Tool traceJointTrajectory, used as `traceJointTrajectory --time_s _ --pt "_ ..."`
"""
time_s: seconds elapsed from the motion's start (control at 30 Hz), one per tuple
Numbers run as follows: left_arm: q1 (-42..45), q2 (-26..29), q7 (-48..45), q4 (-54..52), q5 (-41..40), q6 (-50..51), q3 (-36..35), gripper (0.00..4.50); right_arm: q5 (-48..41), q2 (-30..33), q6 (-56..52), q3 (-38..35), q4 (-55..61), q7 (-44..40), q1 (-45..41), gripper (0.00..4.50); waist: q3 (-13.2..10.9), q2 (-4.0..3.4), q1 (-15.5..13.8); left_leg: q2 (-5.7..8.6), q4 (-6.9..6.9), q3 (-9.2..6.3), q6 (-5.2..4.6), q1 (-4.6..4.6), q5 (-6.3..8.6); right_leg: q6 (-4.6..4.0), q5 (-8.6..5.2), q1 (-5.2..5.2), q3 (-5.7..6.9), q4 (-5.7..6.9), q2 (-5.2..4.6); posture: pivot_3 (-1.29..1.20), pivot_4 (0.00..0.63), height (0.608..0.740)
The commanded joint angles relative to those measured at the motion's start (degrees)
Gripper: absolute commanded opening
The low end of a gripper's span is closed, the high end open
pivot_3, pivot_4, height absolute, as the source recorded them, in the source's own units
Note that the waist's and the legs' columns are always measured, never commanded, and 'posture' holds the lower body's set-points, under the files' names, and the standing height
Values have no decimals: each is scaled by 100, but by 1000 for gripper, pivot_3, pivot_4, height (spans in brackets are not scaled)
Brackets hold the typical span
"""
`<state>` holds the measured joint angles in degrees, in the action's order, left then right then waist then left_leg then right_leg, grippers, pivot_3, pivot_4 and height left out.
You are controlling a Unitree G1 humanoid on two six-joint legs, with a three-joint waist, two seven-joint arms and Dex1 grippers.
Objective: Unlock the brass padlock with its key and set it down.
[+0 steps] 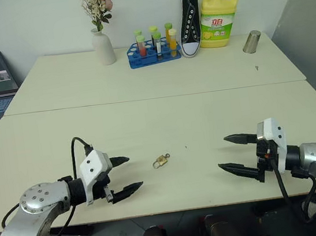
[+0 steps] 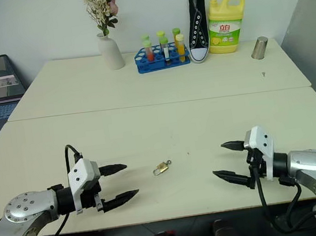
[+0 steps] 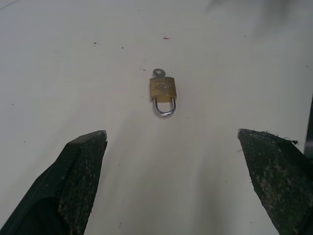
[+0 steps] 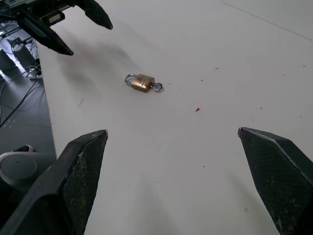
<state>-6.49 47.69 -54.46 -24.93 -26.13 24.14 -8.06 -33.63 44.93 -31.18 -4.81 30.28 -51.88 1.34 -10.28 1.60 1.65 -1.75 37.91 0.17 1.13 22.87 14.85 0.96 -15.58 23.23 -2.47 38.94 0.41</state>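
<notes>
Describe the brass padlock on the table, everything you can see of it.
The small gold-coloured brass padlock has a boxy body and a thin silvery hooked shackle, which looks closed. It lies flat on the pale tabletop near the front edge, between the two open black-fingered grippers, left and right, and neither touches it. The tiny metal key with its round head sticks out of the end opposite the shackle.

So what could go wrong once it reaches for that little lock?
The brass padlock is tiny and lies flat on the table, so the wide black fingers may push it along instead of gripping it. The key already sits in the lock with just its small round head showing; pinching and turning it looks fiddly. Both the left gripper and right gripper stand open, well apart from it.
</notes>
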Motion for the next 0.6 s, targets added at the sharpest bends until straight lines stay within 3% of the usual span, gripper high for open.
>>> traceJointTrajectory --time_s 0.03,0.2,0.6 --pt "-44 -10 -18 -126 43 -166 -47 4500 70 -10 216 17 23 -113 4 4460 0 1 0 -1 0 0 0 0 0 0 0 0 0 0 0 0 150 740" --pt "-37 11 -22 -121 119 -177 -15 4500 110 -34 239 56 31 -129 11 4460 0 1 0 0 0 -1 0 0 0 0 0 0 0 1 0 0 150 740" --pt "935 -368 564 239 956 157 1100 4500 74 -196 -226 338 494 477 -166 4460 0 2 -2 2 1 -3 0 0 0 1 1 -1 1 3 3 0 150 740"
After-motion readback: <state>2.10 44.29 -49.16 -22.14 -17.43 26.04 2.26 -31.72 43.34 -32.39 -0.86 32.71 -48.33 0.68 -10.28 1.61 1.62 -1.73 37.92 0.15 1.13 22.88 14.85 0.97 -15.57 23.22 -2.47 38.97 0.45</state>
